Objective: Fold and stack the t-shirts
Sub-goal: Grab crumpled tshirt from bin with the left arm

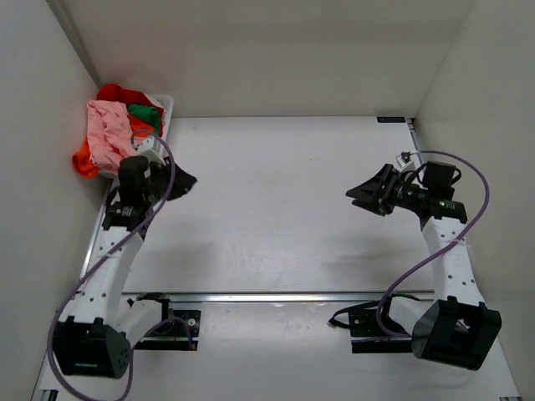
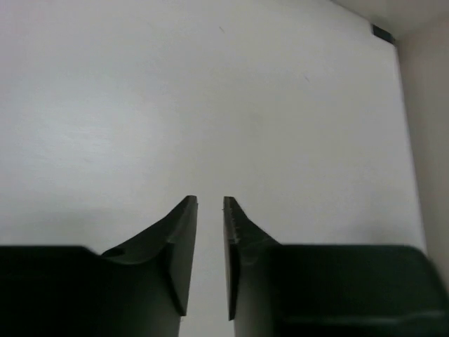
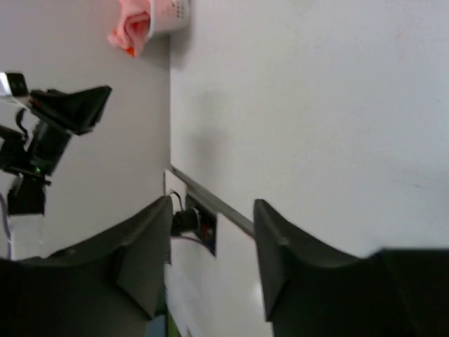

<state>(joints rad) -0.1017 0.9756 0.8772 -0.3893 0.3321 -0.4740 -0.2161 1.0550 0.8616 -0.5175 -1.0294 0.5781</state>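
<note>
We are seeing the t-shirts (image 1: 113, 134) lying heaped in the white basket (image 1: 165, 104). Our left gripper (image 1: 180, 182) is hovering just beside the basket, fingers (image 2: 179, 246) parted narrowly and empty, while our right gripper (image 1: 365, 194) is hanging well apart from the basket, fingers (image 3: 140, 260) released, grasping nothing

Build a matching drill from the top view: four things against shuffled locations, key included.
Things:
1. red t-shirt
2. salmon pink t-shirt
3. green t-shirt
4. right pincer

Locations:
A. over the bare table, right side
B. middle of the pile, biggest patch showing
C. pile's far end
D. pile's right side, by the basket rim

Pairs: 1-C, 2-B, 3-D, 4-A
</note>
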